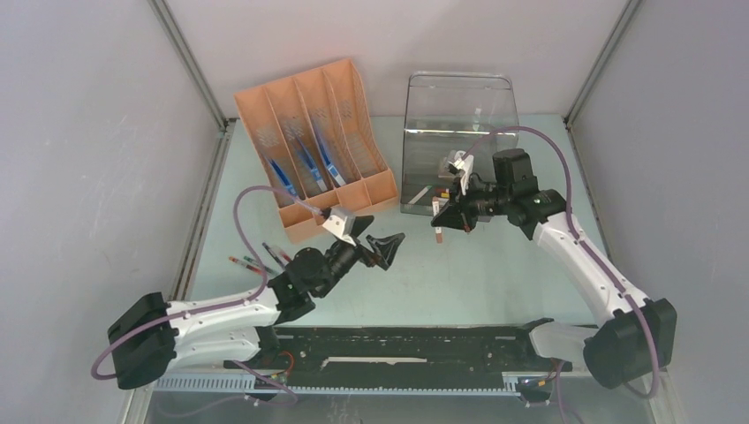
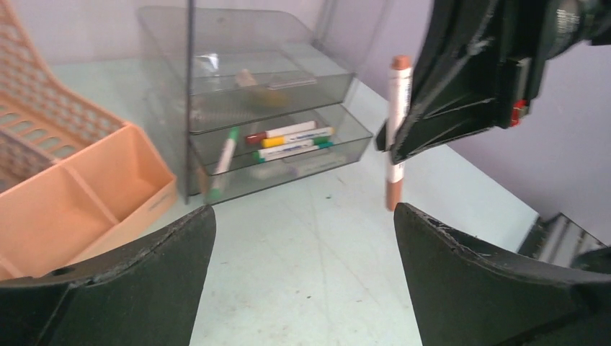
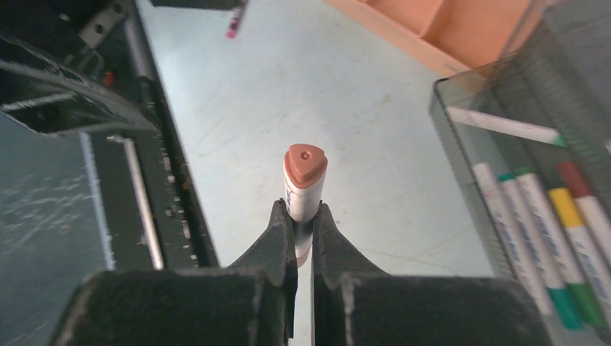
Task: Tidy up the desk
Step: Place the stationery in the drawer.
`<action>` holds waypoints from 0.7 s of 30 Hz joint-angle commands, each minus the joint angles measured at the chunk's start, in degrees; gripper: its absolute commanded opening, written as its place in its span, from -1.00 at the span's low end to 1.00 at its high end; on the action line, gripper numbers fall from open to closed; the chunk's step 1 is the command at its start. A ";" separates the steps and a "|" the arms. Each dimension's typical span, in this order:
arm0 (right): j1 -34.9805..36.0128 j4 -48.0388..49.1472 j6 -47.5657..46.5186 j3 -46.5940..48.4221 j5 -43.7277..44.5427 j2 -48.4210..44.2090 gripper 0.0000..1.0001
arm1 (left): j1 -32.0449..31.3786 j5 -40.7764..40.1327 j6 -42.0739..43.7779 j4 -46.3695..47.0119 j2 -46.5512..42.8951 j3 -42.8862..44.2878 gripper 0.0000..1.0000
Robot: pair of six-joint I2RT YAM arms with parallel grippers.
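Observation:
The desk (image 1: 495, 274) is a pale mint-green tabletop. My right gripper (image 1: 448, 215) is shut on a white marker with brown caps (image 1: 438, 231) and holds it upright above the desk, in front of the smoky drawer unit (image 1: 455, 146). In the right wrist view the marker's brown cap (image 3: 305, 169) sticks out between the shut fingers (image 3: 277, 238). My left gripper (image 1: 389, 246) is open and empty, high over the desk to the left of the marker. In the left wrist view its fingers (image 2: 144, 274) stand wide apart, with the held marker (image 2: 398, 130) ahead at the right.
An orange file organizer (image 1: 313, 141) with blue pens stands at the back left. The drawer unit's lower tray (image 2: 288, 140) holds several markers, which also show in the right wrist view (image 3: 547, 223). Loose pens (image 1: 258, 261) lie at the left. A black rail strip (image 1: 397, 346) runs along the front.

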 commanded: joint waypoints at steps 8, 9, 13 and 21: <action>2.02 -1.72 -12.39 2.65 23.96 -5.77 -1.00 | 0.09 -11.90 3.76 -2.81 -9.35 -5.17 1.00; 2.04 -1.43 -12.74 2.62 25.29 -5.83 -1.00 | 0.05 -11.96 3.76 -2.88 -9.67 -5.42 1.00; 2.07 -0.39 -14.68 2.58 29.54 -5.70 -1.00 | 0.25 -12.10 3.82 -2.99 -10.48 -6.03 1.00; 3.83 1.26 -22.70 2.64 37.39 -3.69 -1.00 | 0.43 -13.10 4.55 -4.05 -12.69 -7.14 1.00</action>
